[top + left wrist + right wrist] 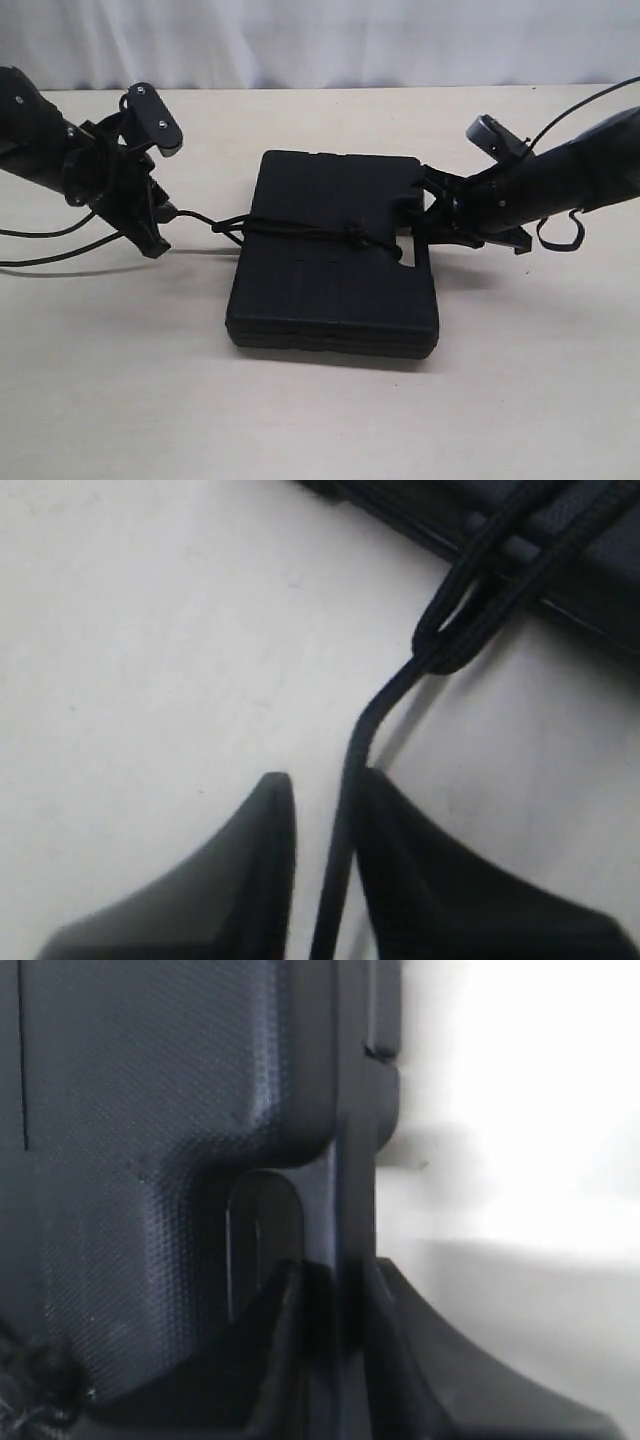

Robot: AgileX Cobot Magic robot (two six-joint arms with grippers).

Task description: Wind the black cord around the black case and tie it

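The black case point(330, 290) lies flat mid-table, its cut-out handle toward the right. The black cord point(290, 228) crosses its top, with a knot point(353, 236) near the handle. One strand leads off the left edge to my left gripper point(160, 222). In the left wrist view the cord point(370, 720) passes through its own loop point(450, 645) at the case's edge point(600, 570) and runs between the fingers of my left gripper point(323, 777), touching one, with a gap at the other. My right gripper point(420, 215) point(338, 1265) is shut on the case's point(130, 1110) handle bar.
The pale table point(320, 420) surrounds the case, with a white curtain point(320, 40) behind. The black cord's free end trails at the left, below an arm cable, and a cable loop point(560, 235) hangs under the right arm.
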